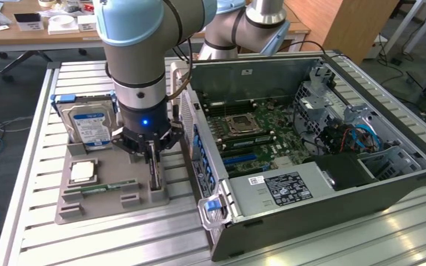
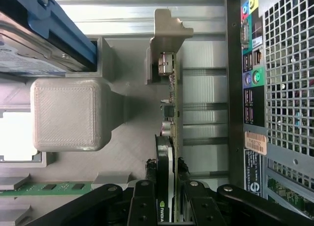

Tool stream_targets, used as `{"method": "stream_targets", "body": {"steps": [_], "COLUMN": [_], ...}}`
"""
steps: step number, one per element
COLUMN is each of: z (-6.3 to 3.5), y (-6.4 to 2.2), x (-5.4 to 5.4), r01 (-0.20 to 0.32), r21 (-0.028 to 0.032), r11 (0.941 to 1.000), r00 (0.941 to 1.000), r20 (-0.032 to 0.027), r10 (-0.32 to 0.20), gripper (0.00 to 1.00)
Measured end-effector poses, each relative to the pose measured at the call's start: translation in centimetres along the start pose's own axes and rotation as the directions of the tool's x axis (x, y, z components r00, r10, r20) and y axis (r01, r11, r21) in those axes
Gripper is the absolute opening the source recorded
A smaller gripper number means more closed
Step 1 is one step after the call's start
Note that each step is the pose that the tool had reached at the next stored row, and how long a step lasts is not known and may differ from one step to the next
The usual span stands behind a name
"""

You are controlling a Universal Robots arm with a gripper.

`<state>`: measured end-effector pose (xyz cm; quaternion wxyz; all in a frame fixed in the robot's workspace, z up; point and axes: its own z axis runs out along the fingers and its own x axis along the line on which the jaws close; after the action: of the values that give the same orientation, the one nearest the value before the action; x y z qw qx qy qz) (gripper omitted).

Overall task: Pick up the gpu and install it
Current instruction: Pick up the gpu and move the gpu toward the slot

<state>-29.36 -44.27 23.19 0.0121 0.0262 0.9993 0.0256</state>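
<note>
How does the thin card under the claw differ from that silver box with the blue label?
The gpu is a thin dark card standing on edge; the hard drive is a thick silver block with a blue-white label. The gripper clasps the gpu; the hard drive stands apart from it. Both sit in the grey tray.

Silver-grey tubular arm (image 1: 135,66), pale blue joint caps (image 1: 128,22), black wrist (image 1: 142,108) with blue light (image 1: 145,122), black linkage gripper (image 1: 151,158)
</note>
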Motion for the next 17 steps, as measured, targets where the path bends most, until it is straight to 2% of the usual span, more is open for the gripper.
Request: {"method": "stream_targets", "body": {"steps": [12,17], "z": [-0.03,-0.71], "y": [0.0,0.03], "x": [-0.01,-0.02], "r01": [0.001,0.0], "r21": [-0.0003,0.0], "r11": [1.0,1.0], "r00": [1.0,1.0], "r20": [0.0003,0.0], "r10": [-0.001,0.0], "gripper": [0.27,0.27]}}
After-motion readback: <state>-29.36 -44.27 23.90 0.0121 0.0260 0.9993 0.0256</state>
